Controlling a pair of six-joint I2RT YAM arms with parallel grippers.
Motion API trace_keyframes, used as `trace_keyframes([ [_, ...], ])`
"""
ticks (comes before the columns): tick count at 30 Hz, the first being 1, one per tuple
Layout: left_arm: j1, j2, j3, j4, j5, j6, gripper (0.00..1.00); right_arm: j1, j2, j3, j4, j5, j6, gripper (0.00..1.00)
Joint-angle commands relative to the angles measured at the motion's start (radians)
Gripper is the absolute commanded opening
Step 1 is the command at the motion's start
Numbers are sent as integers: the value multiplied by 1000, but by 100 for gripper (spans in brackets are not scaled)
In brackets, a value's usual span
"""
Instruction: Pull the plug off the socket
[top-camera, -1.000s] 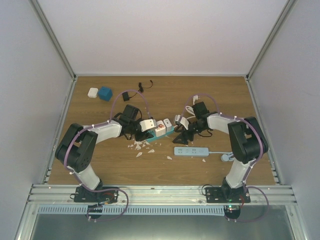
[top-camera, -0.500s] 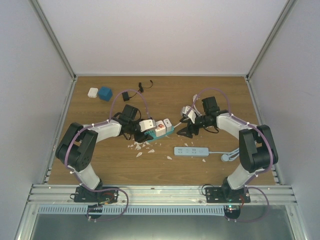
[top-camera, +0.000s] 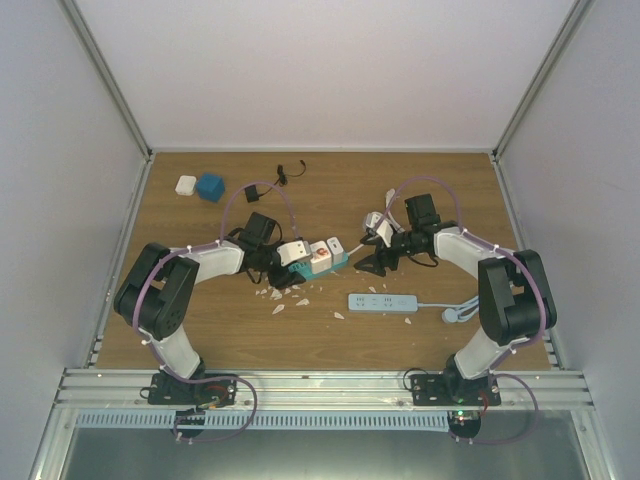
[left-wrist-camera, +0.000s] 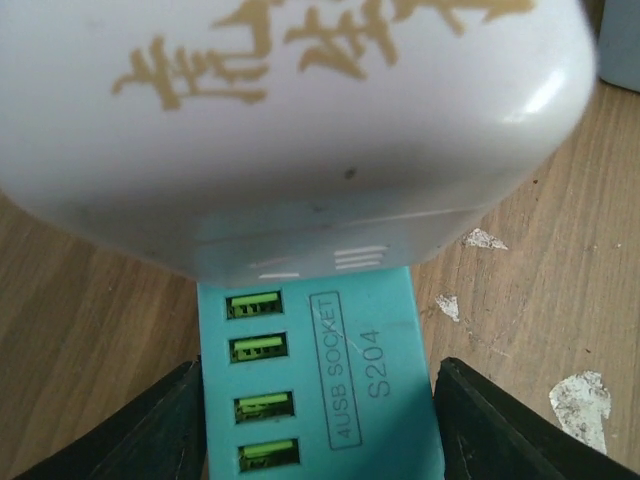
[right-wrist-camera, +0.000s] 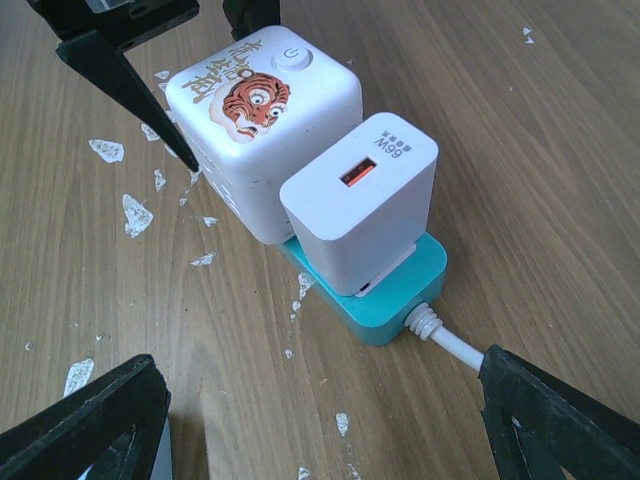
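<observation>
The white charger plug (right-wrist-camera: 358, 205) is seated in the teal USB socket strip (right-wrist-camera: 400, 295). It lies ahead of the right fingers (right-wrist-camera: 90, 420), centred between them and well clear of both tips. Those fingers are spread wide and nothing is held.

A white tiger-printed cube adapter (right-wrist-camera: 262, 130) is plugged in just beyond the charger, touching it, on the side farther from the right fingers. The left fingers (left-wrist-camera: 150, 430) are set astride the strip's USB end, one close against each long side, with the cube adapter directly ahead. Whether the strip is pressed by them cannot be told.

A white cable (right-wrist-camera: 455, 345) is led from the strip's end nearest the right fingers. White flakes (right-wrist-camera: 135, 215) are scattered on the wooden table (right-wrist-camera: 550, 150) near the left fingers.
</observation>
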Motion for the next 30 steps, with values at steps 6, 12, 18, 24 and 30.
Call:
trace_keyframes([
  [6,12,-26,-40,26,-3,35,46,-7,-13,-20,22,-10,-9,86],
  [12,23,-60,-85,-13,29,152,39,-8,-38,-56,25,-4,-71,86],
  [18,78,-91,-94,-160,144,312,36,23,-76,-88,33,-19,-129,87],
  [24,112,-118,-82,-256,154,415,34,82,-86,-87,46,-20,-131,89],
  [30,125,-169,-120,-289,180,488,40,161,-96,-77,82,-11,-111,90],
])
